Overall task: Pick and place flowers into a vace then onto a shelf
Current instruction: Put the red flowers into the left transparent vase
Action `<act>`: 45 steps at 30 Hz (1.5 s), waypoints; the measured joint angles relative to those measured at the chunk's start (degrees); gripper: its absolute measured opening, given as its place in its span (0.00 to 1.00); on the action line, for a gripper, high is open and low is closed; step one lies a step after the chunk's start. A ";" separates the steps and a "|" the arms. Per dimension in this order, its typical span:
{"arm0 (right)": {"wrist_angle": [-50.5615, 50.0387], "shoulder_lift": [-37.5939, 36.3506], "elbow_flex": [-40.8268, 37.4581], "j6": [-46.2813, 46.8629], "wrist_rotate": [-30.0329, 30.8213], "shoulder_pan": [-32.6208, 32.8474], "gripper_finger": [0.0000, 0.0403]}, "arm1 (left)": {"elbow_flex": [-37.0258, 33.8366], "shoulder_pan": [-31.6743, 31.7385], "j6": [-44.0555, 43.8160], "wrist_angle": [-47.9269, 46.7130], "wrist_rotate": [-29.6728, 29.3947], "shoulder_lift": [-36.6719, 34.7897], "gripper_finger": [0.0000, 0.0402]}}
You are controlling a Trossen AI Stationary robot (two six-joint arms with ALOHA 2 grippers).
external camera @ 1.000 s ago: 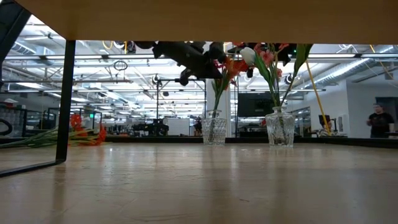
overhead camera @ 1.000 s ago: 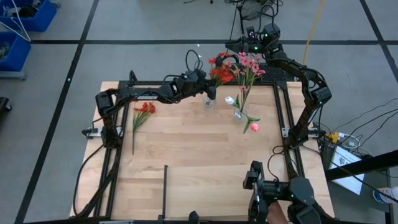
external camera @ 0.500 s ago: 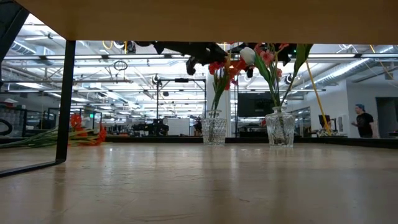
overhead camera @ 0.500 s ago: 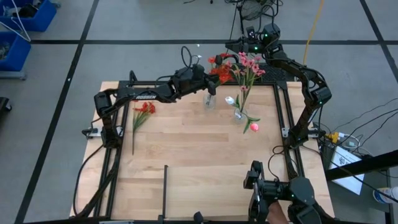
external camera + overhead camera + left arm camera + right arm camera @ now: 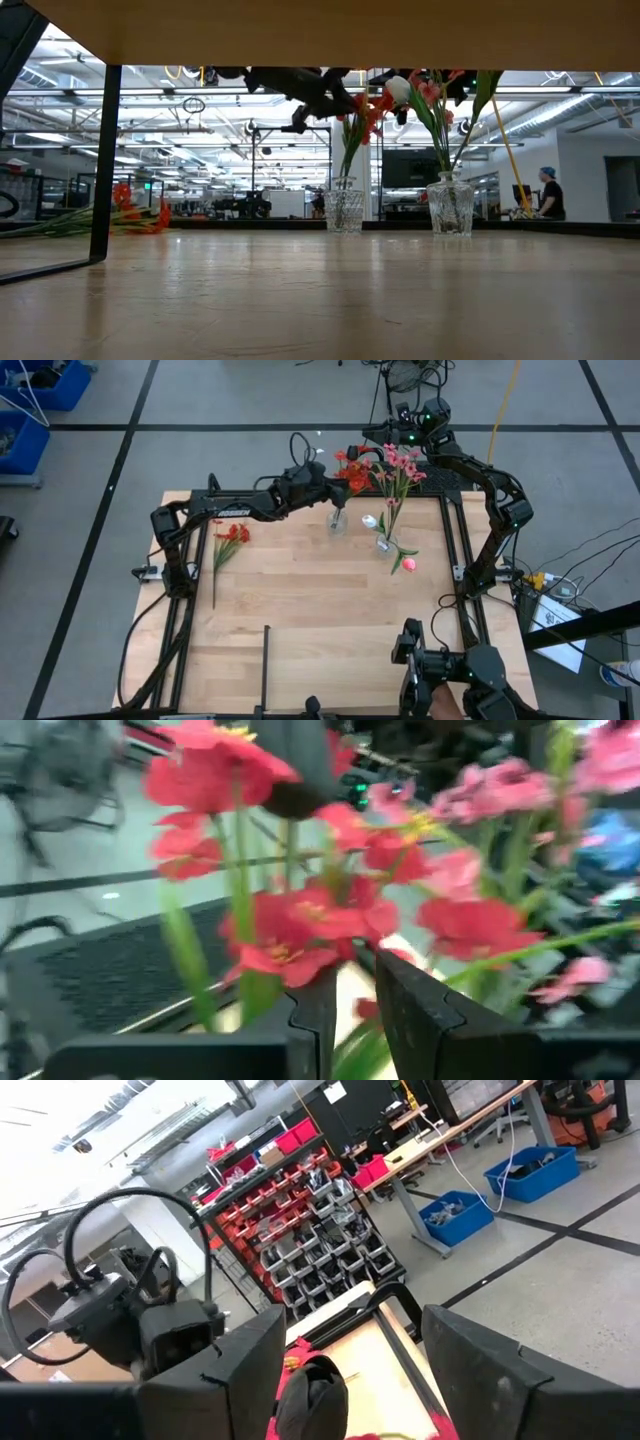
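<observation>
High view: two glass vases stand near the table's far edge, one (image 5: 337, 522) holding red flowers (image 5: 355, 475), the other (image 5: 385, 543) pink sprays (image 5: 400, 463). Left gripper (image 5: 332, 478), fingers slightly parted, sits beside the red blossoms; right gripper (image 5: 350, 1370) half open. Loose red stem (image 5: 228, 542) lies apart; stalks blurred.

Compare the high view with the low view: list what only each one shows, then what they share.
Only the high view: the right tool past the table's far edge, a pink-red tulip bud lying on the table.
Only the low view: a person in the room behind.
Both: two vases holding flowers, loose red flowers, the left tool, a white bud.
</observation>
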 joint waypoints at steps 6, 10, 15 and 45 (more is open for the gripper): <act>2.98 0.01 0.00 3.13 -3.69 -0.02 0.56 | -0.08 0.81 -0.36 2.27 7.35 -5.03 0.14; 7.29 -0.05 0.00 5.67 -4.86 0.28 0.56 | -0.07 2.03 -0.70 -2.13 11.15 -9.11 0.14; 11.84 -0.05 0.00 10.61 -4.57 0.28 0.56 | -0.04 3.81 -2.45 -20.82 10.69 -17.07 0.17; 14.34 -0.03 0.00 10.67 -1.49 0.34 0.56 | -9.83 7.41 -22.48 -100.00 4.74 -24.26 0.67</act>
